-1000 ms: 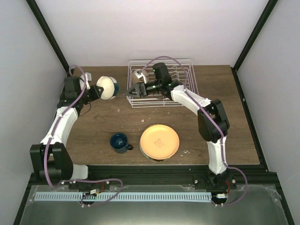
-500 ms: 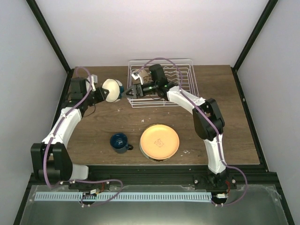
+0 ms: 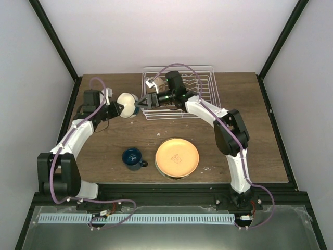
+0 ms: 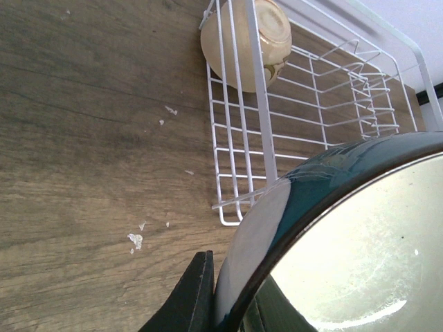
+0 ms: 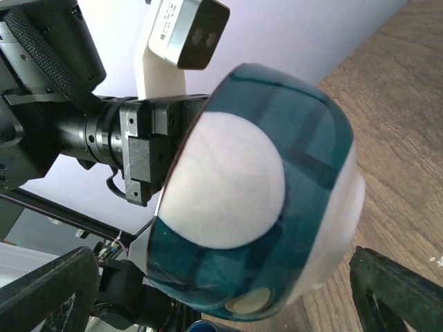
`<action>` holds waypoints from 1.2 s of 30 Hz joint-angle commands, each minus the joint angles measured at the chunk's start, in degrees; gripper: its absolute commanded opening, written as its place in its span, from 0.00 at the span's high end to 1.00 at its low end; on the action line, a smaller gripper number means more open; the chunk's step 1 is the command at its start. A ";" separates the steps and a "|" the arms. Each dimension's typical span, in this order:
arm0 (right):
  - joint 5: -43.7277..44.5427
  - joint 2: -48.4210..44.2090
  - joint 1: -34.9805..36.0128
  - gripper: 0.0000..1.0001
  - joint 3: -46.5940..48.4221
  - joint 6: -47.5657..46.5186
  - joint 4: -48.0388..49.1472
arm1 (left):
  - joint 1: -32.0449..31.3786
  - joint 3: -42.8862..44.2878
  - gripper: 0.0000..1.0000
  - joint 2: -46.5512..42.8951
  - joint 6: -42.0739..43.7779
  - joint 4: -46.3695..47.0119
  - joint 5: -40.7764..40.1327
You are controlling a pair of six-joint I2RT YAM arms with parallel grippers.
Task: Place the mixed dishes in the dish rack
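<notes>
My left gripper [image 3: 118, 105] is shut on the rim of the white bowl with blue outside [image 3: 126, 101] and holds it above the table, just left of the dish rack [image 3: 203, 94]. In the left wrist view the bowl [image 4: 346, 235] fills the lower right, with one finger [image 4: 197, 294] against its outside. My right gripper [image 3: 145, 102] is open and faces the bowl's base [image 5: 256, 200]; its fingers [image 5: 48, 290] stand on either side, apart from it. The cream mug [image 3: 158, 83] lies in the rack's left end [image 4: 246, 41]. The dark blue mug [image 3: 132, 158] and orange-yellow plate [image 3: 177, 158] sit on the near table.
The white wire rack [image 4: 311, 104] stands at the table's far middle, its plate prongs on the right. Small white crumbs [image 4: 135, 240] lie on the wood left of it. Black frame posts [image 3: 57, 44] rise at the far corners.
My left arm has carried the bowl to the right, close to the rack's left edge. My right gripper has shifted slightly left and now meets the bowl.
</notes>
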 commanded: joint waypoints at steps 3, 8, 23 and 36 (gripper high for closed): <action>-2.44 0.93 0.56 0.00 1.85 0.54 2.65 | -1.74 0.44 1.00 0.01 -0.66 4.42 0.76; -2.47 2.65 0.74 0.00 3.51 0.34 2.22 | -3.95 1.20 1.00 0.70 -1.09 4.49 -0.02; 0.69 3.49 1.01 0.00 3.43 -4.57 -2.93 | -5.53 4.09 1.00 0.53 -0.51 2.00 -2.15; 2.28 0.10 0.93 0.00 -0.18 -8.56 -4.33 | -5.44 3.33 1.00 0.23 0.86 0.96 -6.11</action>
